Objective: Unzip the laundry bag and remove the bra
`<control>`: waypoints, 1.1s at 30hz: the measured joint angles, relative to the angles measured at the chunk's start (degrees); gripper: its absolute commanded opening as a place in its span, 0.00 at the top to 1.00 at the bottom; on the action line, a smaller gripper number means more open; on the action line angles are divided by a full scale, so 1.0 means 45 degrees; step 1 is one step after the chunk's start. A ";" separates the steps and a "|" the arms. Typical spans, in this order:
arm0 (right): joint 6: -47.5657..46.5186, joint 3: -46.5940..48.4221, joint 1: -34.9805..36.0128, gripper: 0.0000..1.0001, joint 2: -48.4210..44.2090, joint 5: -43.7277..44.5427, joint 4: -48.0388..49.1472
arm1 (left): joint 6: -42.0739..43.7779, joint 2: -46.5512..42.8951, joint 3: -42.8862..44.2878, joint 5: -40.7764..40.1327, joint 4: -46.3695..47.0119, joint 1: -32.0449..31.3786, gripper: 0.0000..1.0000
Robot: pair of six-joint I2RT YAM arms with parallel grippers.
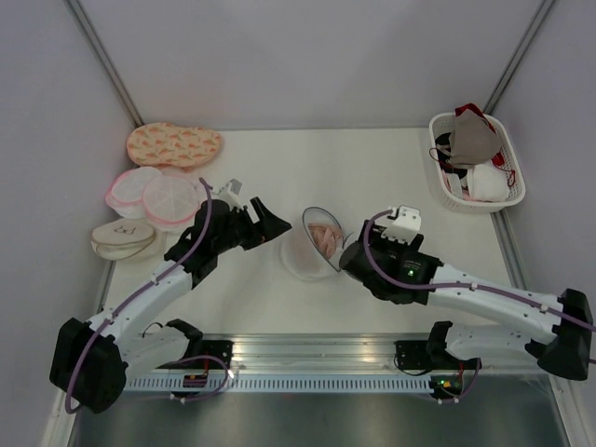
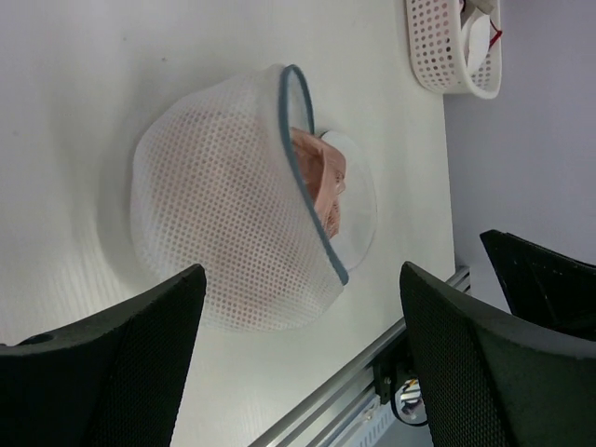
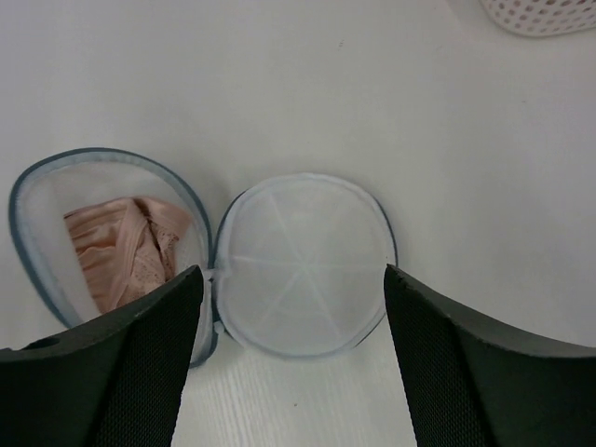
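Note:
The laundry bag lies open at the table's middle, its dark blue-grey rim unzipped. In the right wrist view one half lies flat and bare, and the other half stands on its edge holding the pale pink bra. In the left wrist view the mesh dome faces me with the bra showing behind its rim. My left gripper is open and empty just left of the bag. My right gripper is open and empty just right of it, touching nothing.
A white basket at the back right holds a taupe bra and a white garment. An orange patterned case, pink-rimmed cases and a cream case lie at the left.

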 measured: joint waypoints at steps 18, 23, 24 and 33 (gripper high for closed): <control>-0.2550 -0.1792 0.0010 0.20 -0.1656 -0.2215 0.3245 | 0.2783 0.6683 0.6285 -0.2662 -0.3521 -0.3007 0.23; -0.2861 -0.2001 -0.0131 0.23 -0.1685 -0.2511 0.3667 | 0.3075 0.7441 0.6645 -0.3220 -0.4357 -0.3026 0.78; -0.3026 -0.2142 -0.0243 0.25 -0.1739 -0.2710 0.3910 | 0.3109 0.7572 0.6722 -0.3225 -0.4449 -0.3026 0.86; -0.5221 -0.3813 -0.3628 0.38 -0.1622 -0.7485 0.7844 | 0.3288 0.7582 0.6528 -0.3215 -0.4532 -0.3201 0.98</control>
